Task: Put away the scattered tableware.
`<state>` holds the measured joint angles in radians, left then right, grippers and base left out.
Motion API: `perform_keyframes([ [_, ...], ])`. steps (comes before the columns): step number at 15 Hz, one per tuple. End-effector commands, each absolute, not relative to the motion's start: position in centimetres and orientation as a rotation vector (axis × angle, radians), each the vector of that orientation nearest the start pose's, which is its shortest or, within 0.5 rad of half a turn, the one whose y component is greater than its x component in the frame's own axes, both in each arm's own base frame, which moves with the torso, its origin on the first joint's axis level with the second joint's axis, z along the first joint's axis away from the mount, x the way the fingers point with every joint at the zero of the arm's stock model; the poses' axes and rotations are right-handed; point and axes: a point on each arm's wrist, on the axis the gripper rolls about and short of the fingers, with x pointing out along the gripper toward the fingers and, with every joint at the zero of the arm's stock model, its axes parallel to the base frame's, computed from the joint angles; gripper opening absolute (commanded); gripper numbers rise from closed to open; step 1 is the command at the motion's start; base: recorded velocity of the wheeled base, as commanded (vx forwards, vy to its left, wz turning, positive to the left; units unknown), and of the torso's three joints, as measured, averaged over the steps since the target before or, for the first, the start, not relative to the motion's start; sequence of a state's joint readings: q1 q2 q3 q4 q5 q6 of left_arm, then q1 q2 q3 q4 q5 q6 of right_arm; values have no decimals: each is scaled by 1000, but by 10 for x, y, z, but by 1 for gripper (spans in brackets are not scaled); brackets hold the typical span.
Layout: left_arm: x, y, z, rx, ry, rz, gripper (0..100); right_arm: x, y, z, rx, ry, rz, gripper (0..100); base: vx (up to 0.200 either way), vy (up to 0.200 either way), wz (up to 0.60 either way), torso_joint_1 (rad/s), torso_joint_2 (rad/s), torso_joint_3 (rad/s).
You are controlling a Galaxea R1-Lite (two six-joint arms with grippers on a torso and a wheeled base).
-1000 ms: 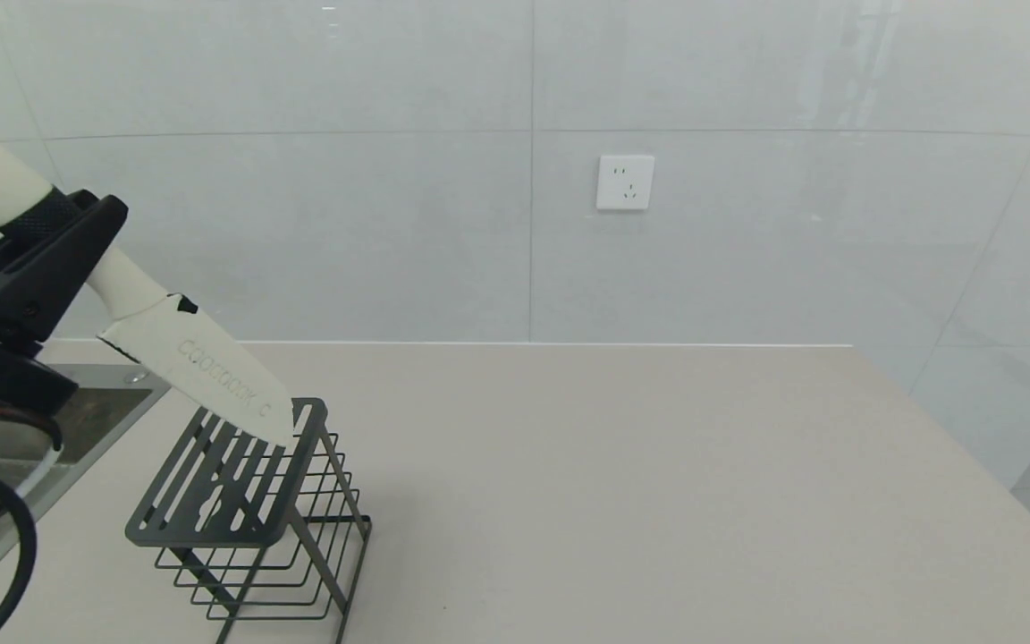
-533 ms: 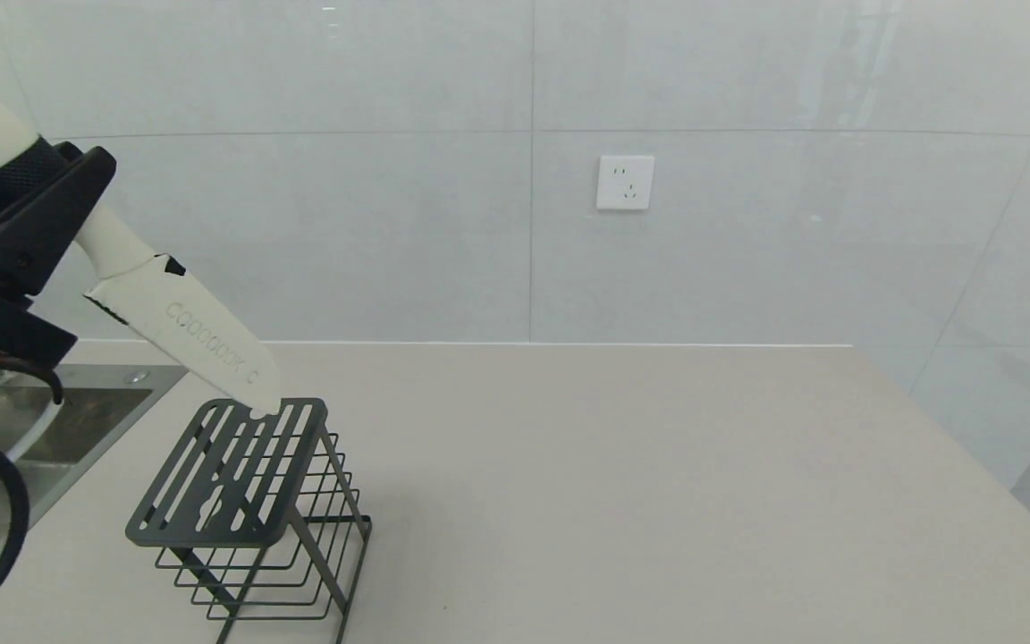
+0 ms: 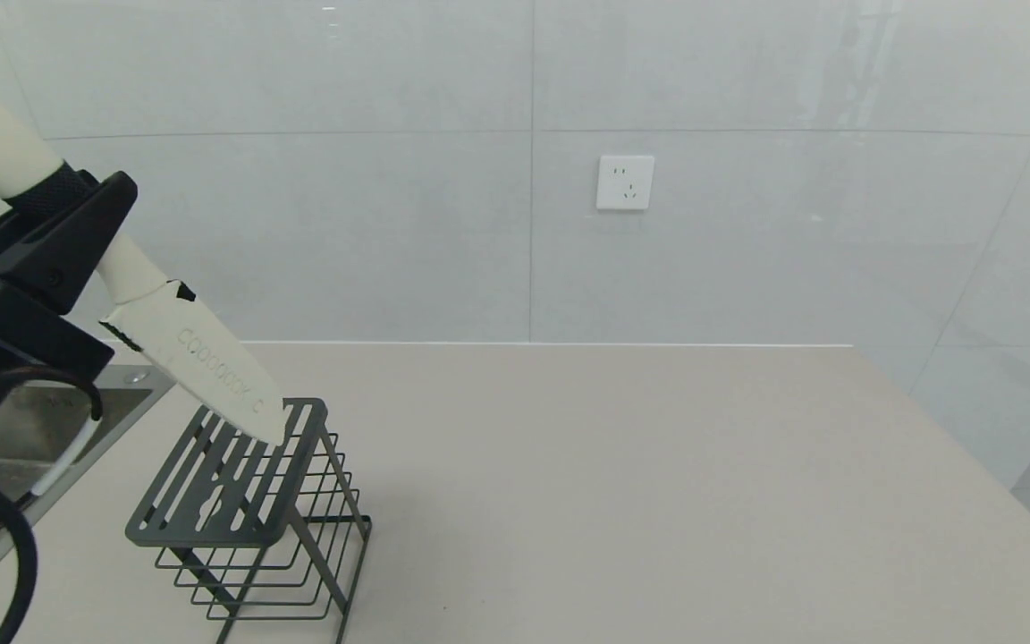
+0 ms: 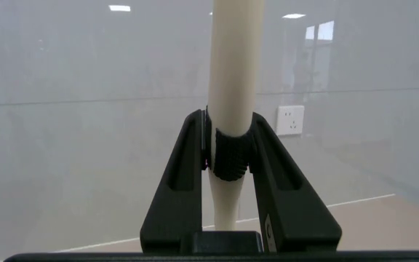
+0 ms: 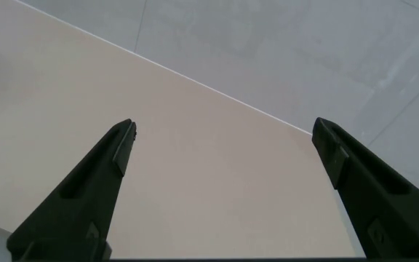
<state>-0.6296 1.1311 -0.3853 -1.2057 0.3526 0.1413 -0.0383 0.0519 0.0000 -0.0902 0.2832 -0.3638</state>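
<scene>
My left gripper [image 3: 63,219] is shut on the cream handle of a white knife [image 3: 198,362] at the left of the head view. The blade slants down and to the right, its tip at the slotted top of a dark wire knife rack [image 3: 247,510] on the counter; I cannot tell whether the tip is inside a slot. In the left wrist view the black fingers [image 4: 188,182] clamp the knife handle [image 4: 235,87] between them. My right gripper [image 5: 224,138] hangs open above bare beige counter [image 5: 195,145] with nothing between its fingers.
A steel sink [image 3: 32,429] is set into the counter at the left, behind the rack. A tiled wall with a white socket [image 3: 625,182] backs the counter. The counter edge [image 3: 971,465] falls away at the right.
The knife first rose off the rack top, then came back down so that its tip again meets the slotted top. The rack has stayed in place.
</scene>
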Motion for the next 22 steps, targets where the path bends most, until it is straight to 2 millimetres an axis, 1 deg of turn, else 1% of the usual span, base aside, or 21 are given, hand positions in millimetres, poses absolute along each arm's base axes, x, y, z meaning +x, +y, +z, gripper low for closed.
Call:
perform_keyframes([
  [1, 117, -83, 252, -89, -406, -254, 0, -19, 7, 86, -368, -76, 237, 100, 0, 0, 0, 0, 0, 0],
  [2, 115, -86, 250, -102, -380, -225, 0, -19, 7, 86, -368, -76, 237, 100, 0, 0, 0, 0, 0, 0],
  [4, 115, -87, 247, -95, -366, -222, 0, -19, 7, 86, -369, -78, 238, 100, 0, 0, 0, 0, 0, 0],
  [9, 119, -86, 246, -85, -361, -198, 0, -21, 6, 85, -365, -93, 248, 100, 0, 0, 0, 0, 0, 0],
  [10, 121, -83, 246, -80, -362, -178, 0, -24, 6, 84, -363, -125, 239, 100, 0, 0, 0, 0, 0, 0],
  [16, 123, -82, 246, -78, -364, -166, 0, -24, 6, 84, -360, -125, 239, 100, 0, 0, 0, 0, 0, 0],
  [22, 127, -85, 243, -60, -346, -162, 0, -24, 6, 84, -361, -125, 239, 100, 0, 0, 0, 0, 0, 0],
])
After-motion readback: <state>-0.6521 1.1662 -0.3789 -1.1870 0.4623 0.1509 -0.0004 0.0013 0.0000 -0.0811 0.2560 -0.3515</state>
